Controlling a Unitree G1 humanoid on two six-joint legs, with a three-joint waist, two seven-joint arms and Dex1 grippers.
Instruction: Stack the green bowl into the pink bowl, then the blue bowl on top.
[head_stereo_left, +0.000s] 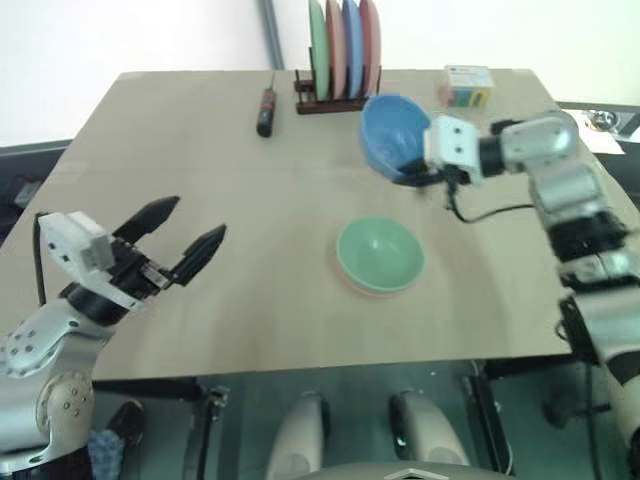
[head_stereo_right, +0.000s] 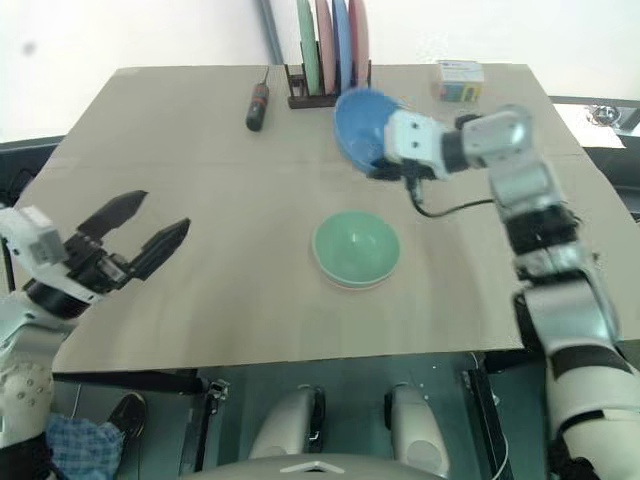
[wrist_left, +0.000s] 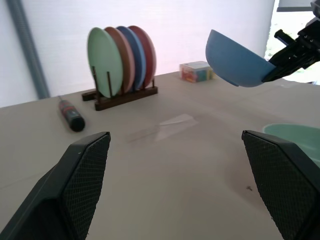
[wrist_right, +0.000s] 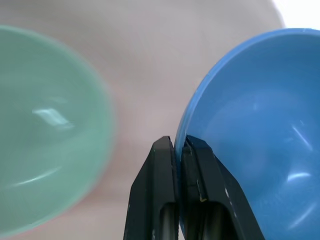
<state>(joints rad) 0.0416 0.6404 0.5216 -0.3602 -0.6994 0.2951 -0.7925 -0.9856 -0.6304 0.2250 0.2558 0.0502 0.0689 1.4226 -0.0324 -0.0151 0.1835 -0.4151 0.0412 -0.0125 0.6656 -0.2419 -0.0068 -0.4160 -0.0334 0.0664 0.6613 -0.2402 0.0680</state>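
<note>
Right gripper (wrist_right: 179, 145): its two black fingers are pressed together on the rim of the blue bowl (head_stereo_left: 393, 133), one finger inside the rim and one outside. It pinches the bowl by its edge and touches nothing else.

Blue bowl: it hangs in the air above the table (head_stereo_left: 200, 150), tipped on its side. Its open mouth faces partly up and toward the robot's right. It is round, so it has no long side. It sits between the plate rack (head_stereo_left: 330, 100) and the green bowl (head_stereo_left: 380, 254), and it is apart from both.

Green bowl: it stands upright near the middle of the table with its mouth up. It sits inside the pink bowl (head_stereo_left: 371, 291), and just a thin pink edge peeks out under it on the near side.

Left gripper (head_stereo_left: 172, 240): its two black fingers are spread wide. It holds nothing and touches nothing. It floats over the left side of the table, well apart from the bowls, pointing toward the far right.

Plate rack: a dark rack at the far edge of the table. Four flat plates stand on edge in it, green, pink, blue and red.

Screwdriver (head_stereo_left: 266, 112): it lies flat just left of the rack, with its thin tip pointing to the far edge.

Small box (head_stereo_left: 467, 86): a colourful box at the far right corner, beyond the blue bowl.
</note>
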